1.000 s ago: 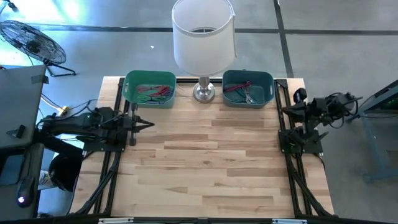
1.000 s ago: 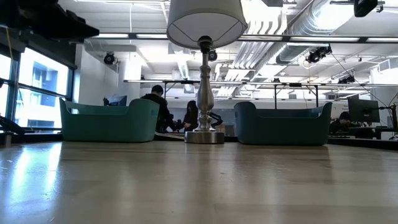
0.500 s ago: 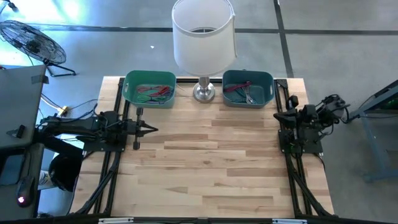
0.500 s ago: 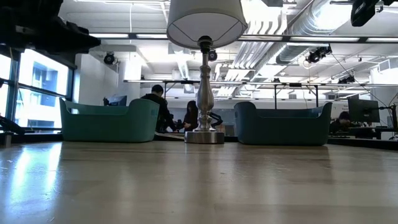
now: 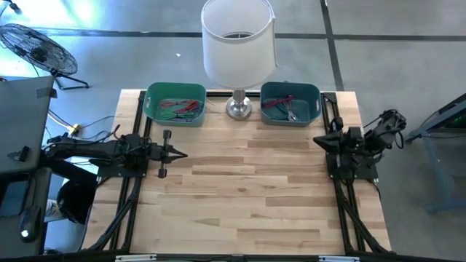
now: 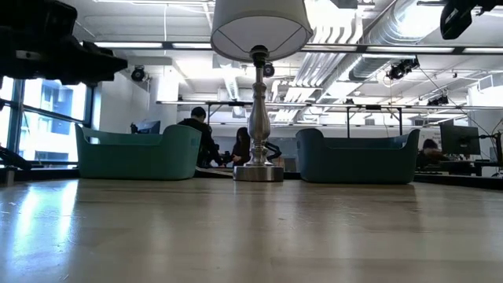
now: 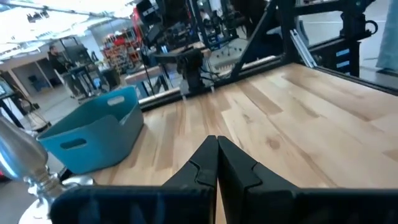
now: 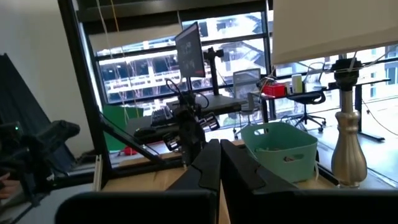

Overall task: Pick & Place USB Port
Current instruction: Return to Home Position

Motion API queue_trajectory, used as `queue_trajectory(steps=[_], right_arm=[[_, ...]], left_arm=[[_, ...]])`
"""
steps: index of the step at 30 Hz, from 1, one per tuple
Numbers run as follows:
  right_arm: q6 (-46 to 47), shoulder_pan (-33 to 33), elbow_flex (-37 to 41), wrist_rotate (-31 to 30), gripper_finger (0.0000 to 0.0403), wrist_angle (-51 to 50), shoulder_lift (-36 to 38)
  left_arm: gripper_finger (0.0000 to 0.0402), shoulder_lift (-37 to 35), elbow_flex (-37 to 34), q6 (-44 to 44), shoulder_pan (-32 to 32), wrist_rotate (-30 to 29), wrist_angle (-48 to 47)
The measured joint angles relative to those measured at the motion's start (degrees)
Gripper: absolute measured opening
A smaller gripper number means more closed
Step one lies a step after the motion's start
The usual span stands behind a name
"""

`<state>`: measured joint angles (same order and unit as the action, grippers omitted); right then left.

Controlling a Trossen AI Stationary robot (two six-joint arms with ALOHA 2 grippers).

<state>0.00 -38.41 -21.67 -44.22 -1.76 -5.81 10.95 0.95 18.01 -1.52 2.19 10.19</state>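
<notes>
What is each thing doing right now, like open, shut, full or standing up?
left tool: shut, empty, over the table's left side.
right tool: shut, empty, over the table's right side.
green bin: upright, cables inside.
blue bin: upright, cables inside too.
lamp: standing upright between the bins.

So the left arm and right arm both lie level at their own sides, aimed inward at each other. The left claw is pinched tight, right claw same deal.
</notes>
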Motion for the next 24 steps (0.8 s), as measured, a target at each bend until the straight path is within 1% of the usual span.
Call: queue_trajectory(steps=[5, 14, 17, 22, 24], right_arm=[[0.03, 0.00, 0.00, -0.01, 0.0000, 0.39, -1.23], [0.18, 0.00, 0.00, 0.01, 0.0000, 0.41, -1.32], [-0.34, 0.00, 0.00, -0.05, 0.0000, 0.37, -1.32], [-2.80, 0.00, 0.00, -0.38, 0.0000, 0.35, -1.32], [-3.15, 0.00, 0.00, -0.39, 0.0000, 0.30, -1.32]], left_arm=[[0.0000, 0.08, -0.06, 0.27, 0.00, 0.52, -1.44], [0.0000, 0.03, -0.16, 1.19, 0.00, 0.44, -2.72], [0.0000, 0.03, -0.18, 1.14, 0.00, -0.84, -2.88], [0.0000, 0.03, -0.24, -3.53, 0.00, -5.32, -3.11], [0.0000, 0.03, -0.24, -7.35, 0.00, -5.50, -3.13]])
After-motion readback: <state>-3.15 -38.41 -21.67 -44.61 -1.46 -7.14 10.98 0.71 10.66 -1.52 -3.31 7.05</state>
